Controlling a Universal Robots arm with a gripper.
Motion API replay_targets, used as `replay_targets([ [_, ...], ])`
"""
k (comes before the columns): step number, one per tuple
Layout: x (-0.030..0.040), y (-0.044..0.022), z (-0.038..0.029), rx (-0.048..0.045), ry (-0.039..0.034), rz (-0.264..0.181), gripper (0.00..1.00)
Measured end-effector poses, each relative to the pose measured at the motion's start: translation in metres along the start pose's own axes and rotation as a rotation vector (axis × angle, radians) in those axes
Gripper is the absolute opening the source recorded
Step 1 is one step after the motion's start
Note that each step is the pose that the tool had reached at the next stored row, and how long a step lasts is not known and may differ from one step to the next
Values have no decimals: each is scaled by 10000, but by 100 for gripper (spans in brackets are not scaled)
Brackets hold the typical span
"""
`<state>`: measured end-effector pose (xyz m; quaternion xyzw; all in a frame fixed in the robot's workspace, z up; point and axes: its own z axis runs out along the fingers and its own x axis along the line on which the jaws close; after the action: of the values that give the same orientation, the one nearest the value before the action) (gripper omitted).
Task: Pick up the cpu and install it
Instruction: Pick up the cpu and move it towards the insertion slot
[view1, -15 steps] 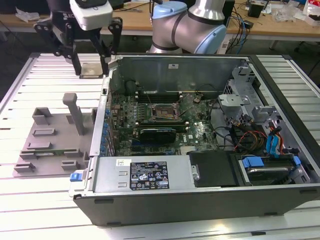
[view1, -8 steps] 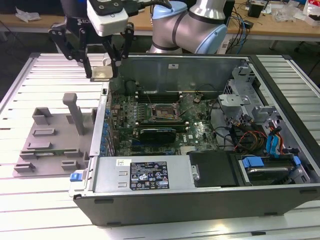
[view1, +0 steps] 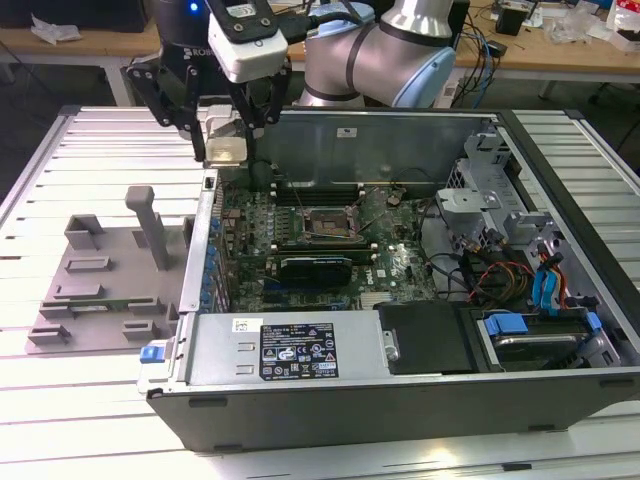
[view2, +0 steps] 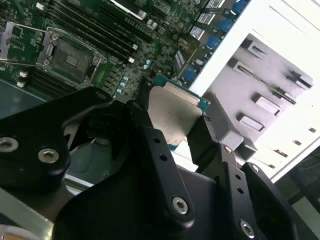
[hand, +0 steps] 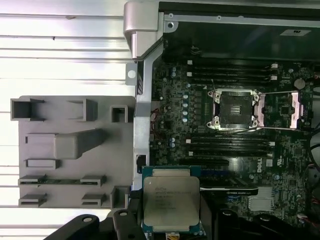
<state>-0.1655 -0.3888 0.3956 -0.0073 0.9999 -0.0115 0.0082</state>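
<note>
The cpu (hand: 170, 200) is held by two opposite edges in the hand (view2: 172, 117), which is closed on it. It is carried in the air just over the wall of the computer case (view1: 330, 420). In the exterior view the open socket (view1: 325, 222) is seen at about four o'clock from the cpu, well apart and lower. The gray tray (view1: 100, 270) on the surface (view1: 100, 400) lies toward eight o'clock. Trouble is judged likely if the edge grip is lost or the cpu is tilted. It could then be dropped askew onto the socket, and the contacts could be bent. The case wall or the raised socket frame could also be struck by the hand.
</note>
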Motion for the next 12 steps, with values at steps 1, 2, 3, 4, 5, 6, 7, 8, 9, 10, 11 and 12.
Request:
replay_targets([
  [1, -25, 1, 12, 4, 0, -1, 55],
  [2, -43, 2, 21, 6, 0, 0, 55],
  [3, -61, 3, 29, 7, 0, 0, 55],
  [4, -70, 3, 33, 9, 0, 0, 55],
  [5, -81, 3, 37, 10, 1, 0, 55],
  [6, -101, 4, 44, 11, 0, -1, 55],
  [7, -112, 4, 48, 13, 0, -1, 55],
  [8, -122, 4, 52, 14, 0, -1, 55],
  [9, -140, 4, 57, 16, 0, -1, 55],
  [10, -152, 4, 61, 19, 0, -1, 55],
  [11, -161, 5, 64, 21, 1, -1, 55],
  [12, -182, 5, 70, 26, 1, -1, 55],
])
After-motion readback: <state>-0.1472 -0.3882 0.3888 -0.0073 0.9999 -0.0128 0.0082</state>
